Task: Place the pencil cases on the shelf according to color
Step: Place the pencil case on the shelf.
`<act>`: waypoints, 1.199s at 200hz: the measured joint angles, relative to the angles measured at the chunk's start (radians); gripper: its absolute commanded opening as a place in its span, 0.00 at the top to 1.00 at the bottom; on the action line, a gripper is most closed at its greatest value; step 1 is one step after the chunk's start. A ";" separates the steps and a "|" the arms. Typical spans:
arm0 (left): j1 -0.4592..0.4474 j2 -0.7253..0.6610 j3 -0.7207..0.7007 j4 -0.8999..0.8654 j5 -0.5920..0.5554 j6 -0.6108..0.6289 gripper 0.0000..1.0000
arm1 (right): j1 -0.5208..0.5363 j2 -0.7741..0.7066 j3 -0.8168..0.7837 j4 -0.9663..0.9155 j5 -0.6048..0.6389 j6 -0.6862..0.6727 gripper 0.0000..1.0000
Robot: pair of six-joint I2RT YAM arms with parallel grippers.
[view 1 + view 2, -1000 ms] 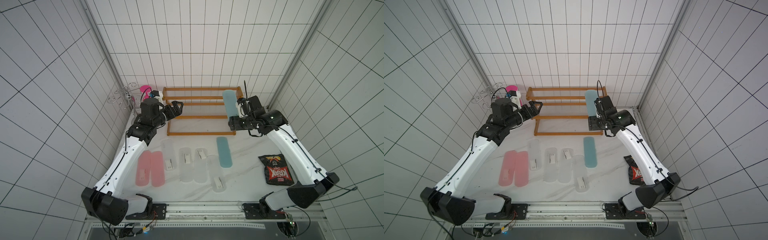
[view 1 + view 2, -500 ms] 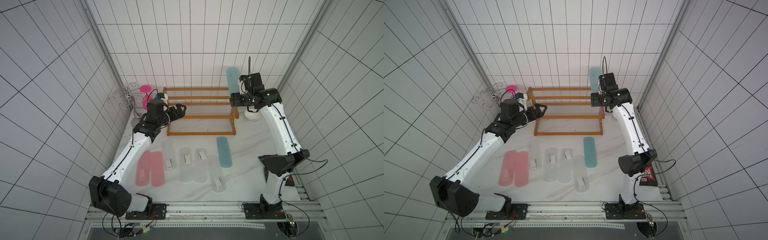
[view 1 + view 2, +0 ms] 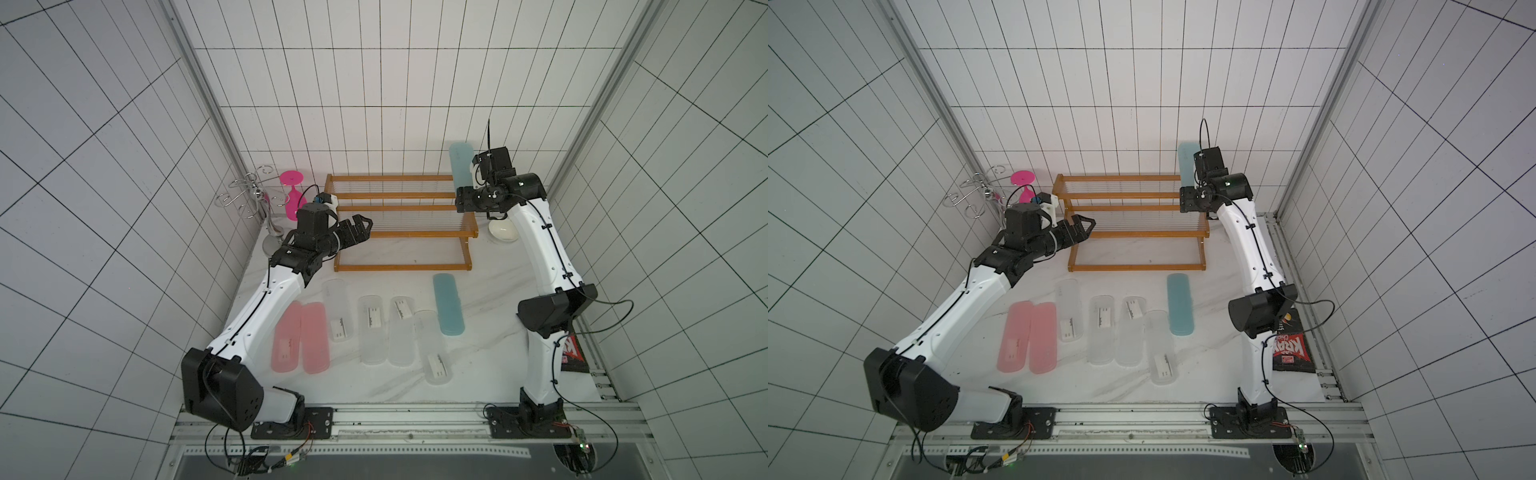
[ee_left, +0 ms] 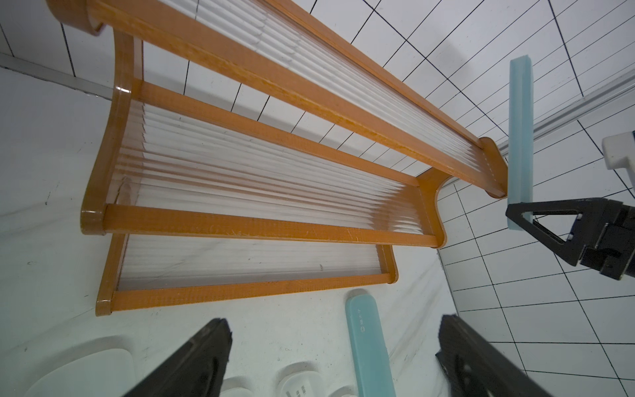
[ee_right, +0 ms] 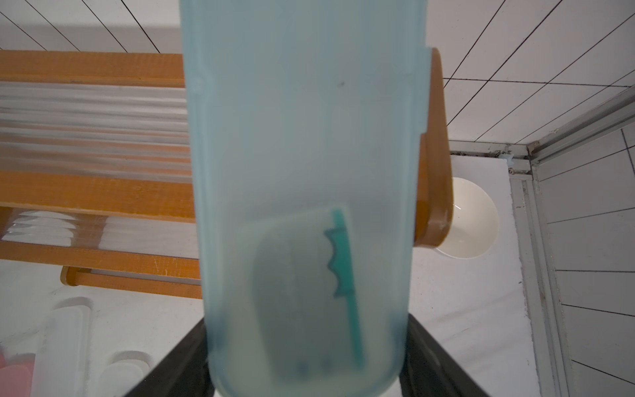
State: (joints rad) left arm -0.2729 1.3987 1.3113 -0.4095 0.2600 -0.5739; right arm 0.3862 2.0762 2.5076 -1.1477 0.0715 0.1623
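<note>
Frosted light-blue pencil case, long, flat, round-ended, stands upright from the right claw, which pinches its lower end; just beside that claw, the glossy wooden shelf with thin wire slats; left claw spread, empty.

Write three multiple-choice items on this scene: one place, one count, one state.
1. Relative to the shelf, the blue pencil case in the right gripper is: A on its bottom tier; B upright beside its right end; C flat on its top.
2. Pink pencil cases on the table: A one; B two; C four.
3. The left gripper's fingers are: A open, empty; B gripping a clear case; C gripping a pink case.
B, it stands on end by the top tier; B, two lie side by side; A, nothing sits between them.
</note>
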 measured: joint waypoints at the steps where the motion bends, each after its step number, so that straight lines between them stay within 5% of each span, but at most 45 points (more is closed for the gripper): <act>1: 0.000 0.000 0.000 0.000 0.000 0.000 0.01 | 0.000 0.001 0.000 0.000 0.000 0.001 0.26; 59: 0.015 0.000 -0.001 -0.006 0.031 0.002 0.02 | -0.003 0.011 0.004 0.001 -0.002 0.011 0.15; 155: 0.034 -0.019 -0.016 -0.011 0.044 -0.013 0.02 | -0.012 -0.030 -0.002 0.044 -0.006 0.039 0.11; 240: 0.035 -0.129 -0.003 -0.091 0.047 0.008 0.02 | -0.021 -0.749 -0.669 0.369 -0.042 0.068 0.11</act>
State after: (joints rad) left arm -0.2375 1.2701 1.3083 -0.5003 0.3069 -0.5663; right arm 0.3656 1.3273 1.8385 -0.7792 0.0299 0.2306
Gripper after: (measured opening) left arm 0.985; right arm 0.886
